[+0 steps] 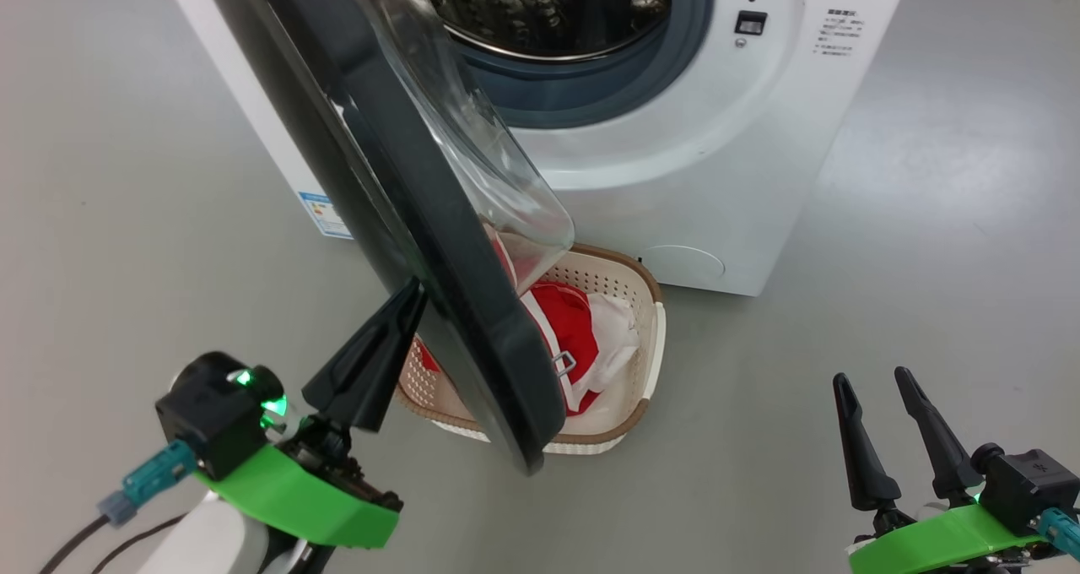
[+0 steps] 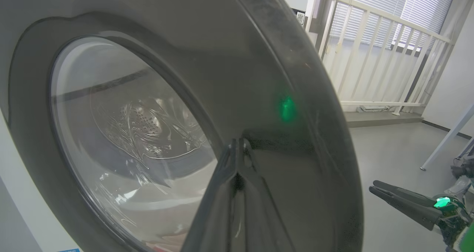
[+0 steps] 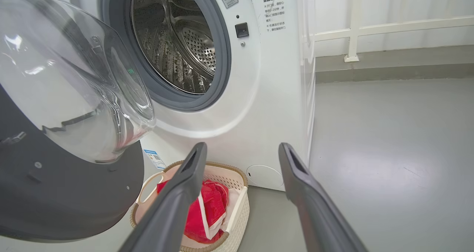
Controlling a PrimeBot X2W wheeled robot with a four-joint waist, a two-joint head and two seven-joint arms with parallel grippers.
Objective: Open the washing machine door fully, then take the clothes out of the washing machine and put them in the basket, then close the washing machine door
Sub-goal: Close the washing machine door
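Your left gripper (image 1: 412,297) was pinched shut, tips against the washing machine door (image 1: 380,135) just ahead of it. The door looked heavy, hard and slippery; its black rim was the place to push. Your right gripper (image 1: 869,378) hung open.

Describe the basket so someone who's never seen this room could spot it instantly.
Find the white washing machine with its round door open. On the floor in front sits the basket: cream perforated plastic, brown rim, red and white clothes inside.

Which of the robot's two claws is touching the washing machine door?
The left gripper: shut, tips against the black outer face of the washing machine door. The right gripper hangs open above the floor, touching nothing.
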